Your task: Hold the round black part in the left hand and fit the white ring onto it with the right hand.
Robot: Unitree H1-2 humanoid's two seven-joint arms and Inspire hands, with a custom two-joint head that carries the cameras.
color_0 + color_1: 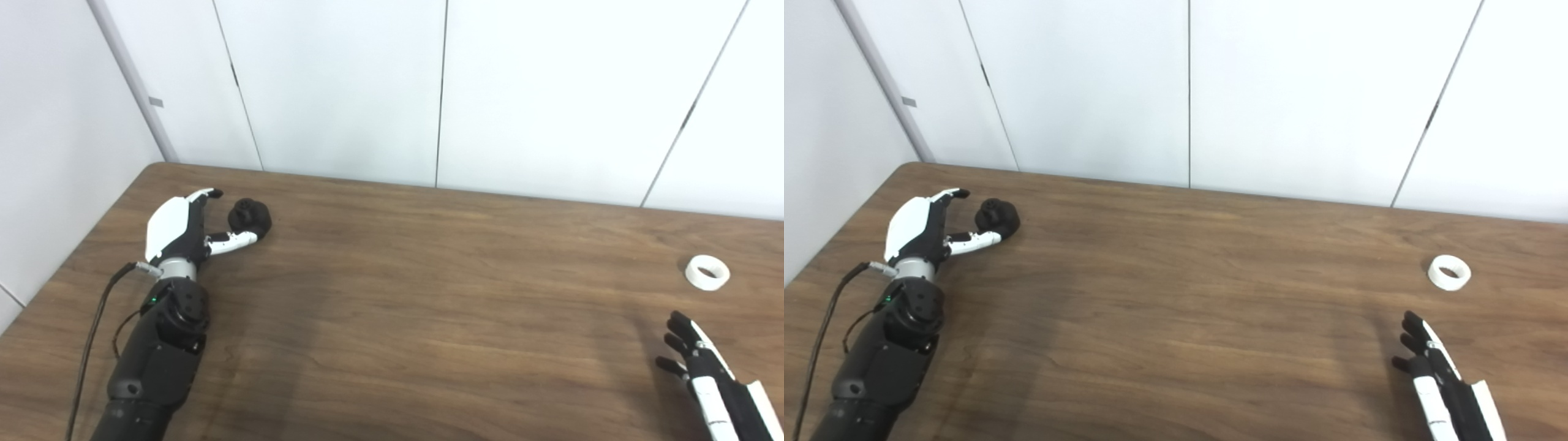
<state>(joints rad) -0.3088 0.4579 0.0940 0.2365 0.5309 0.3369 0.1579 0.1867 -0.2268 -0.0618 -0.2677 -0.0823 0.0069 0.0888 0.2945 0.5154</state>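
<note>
Reach was the whole question at that moment, and it split cleanly by side. My left hand (180,226) lay at the far left of the table (429,294), fingers partly curled and holding nothing, with the round black part (250,217) just to its right, sitting between the curled upper fingers and the thumb. The thumb tip looked to be touching the part's near side, though I could not tell for certain whether it pressed or merely sat beside it; the upper fingers stood clear of it. The part rested on the wood, not lifted. It looked squat and rounded, with no long axis I could make out, so closing around it seemed to need no particular turn of the wrist. My right hand (698,361) came in low at the near right corner, fingers extended and a little apart, empty, pointing toward the far left. The white ring (707,272) lay flat on the table, hole upward, farther away than that hand and slightly to its right, apart from the fingertips. Ring and black part sat well apart, at opposite ends of the table, so each hand was plainly the nearer one for its own piece. I judged neither grasp done yet.
</note>
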